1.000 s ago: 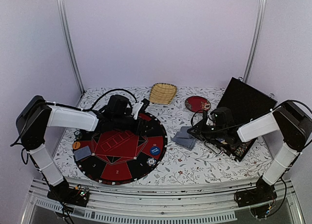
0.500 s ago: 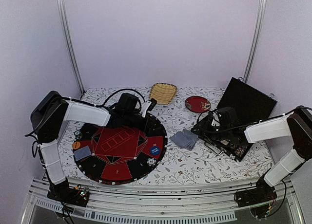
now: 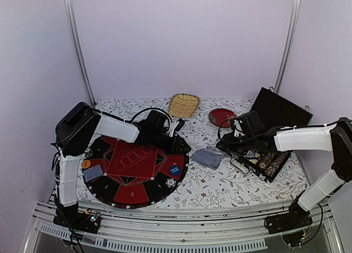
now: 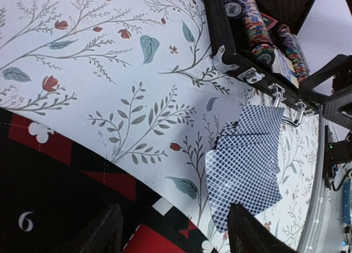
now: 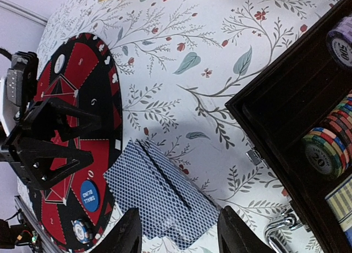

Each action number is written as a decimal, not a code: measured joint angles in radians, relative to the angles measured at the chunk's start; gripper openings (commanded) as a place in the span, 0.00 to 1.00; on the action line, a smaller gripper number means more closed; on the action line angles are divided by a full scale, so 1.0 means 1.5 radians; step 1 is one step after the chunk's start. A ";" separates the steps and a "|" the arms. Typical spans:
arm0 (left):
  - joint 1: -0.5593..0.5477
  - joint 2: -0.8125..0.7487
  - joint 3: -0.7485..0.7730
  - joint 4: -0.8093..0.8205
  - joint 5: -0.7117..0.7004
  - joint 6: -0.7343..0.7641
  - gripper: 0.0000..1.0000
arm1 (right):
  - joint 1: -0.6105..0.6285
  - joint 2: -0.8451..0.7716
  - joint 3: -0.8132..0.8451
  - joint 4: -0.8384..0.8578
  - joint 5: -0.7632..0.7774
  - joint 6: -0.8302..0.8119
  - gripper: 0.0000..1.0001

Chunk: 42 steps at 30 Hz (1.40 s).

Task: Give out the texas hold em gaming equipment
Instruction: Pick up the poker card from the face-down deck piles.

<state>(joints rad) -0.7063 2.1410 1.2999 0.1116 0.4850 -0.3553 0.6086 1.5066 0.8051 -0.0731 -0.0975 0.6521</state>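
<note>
Right wrist view: the right fingers stand apart, released, with nothing gripped. The fanned blue-backed cards lie flat on the table at 12 o'clock from them. The near end of the fan reaches down between the two fingertips; whether it touches them I cannot tell. The round red-and-black mat sits at 9 o'clock of the cards, with a blue button and a striped chip near its rim. The open black case, holding stacked chips, is at 3 o'clock of the cards. In the left wrist view the left fingers are also spread and empty, above the mat's edge. There the cards sit at 1 o'clock, just beyond the right-hand fingertip, between mat and case.
</note>
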 measured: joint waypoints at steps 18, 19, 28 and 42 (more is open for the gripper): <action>-0.020 0.050 0.050 -0.015 0.050 -0.009 0.58 | 0.000 0.102 0.027 -0.032 -0.036 -0.062 0.39; -0.021 0.050 0.050 -0.016 0.052 -0.009 0.57 | 0.000 0.102 0.027 -0.031 -0.041 -0.062 0.39; -0.025 0.050 0.050 -0.021 0.075 -0.008 0.44 | 0.001 0.102 0.026 -0.020 -0.067 -0.061 0.31; -0.025 0.050 0.050 -0.025 0.090 -0.008 0.18 | 0.009 0.110 0.026 -0.015 -0.065 -0.059 0.37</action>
<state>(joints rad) -0.7444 2.2166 1.3746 0.0738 0.6193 -0.3679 0.6216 1.6718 0.8440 -0.0959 -0.1951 0.5640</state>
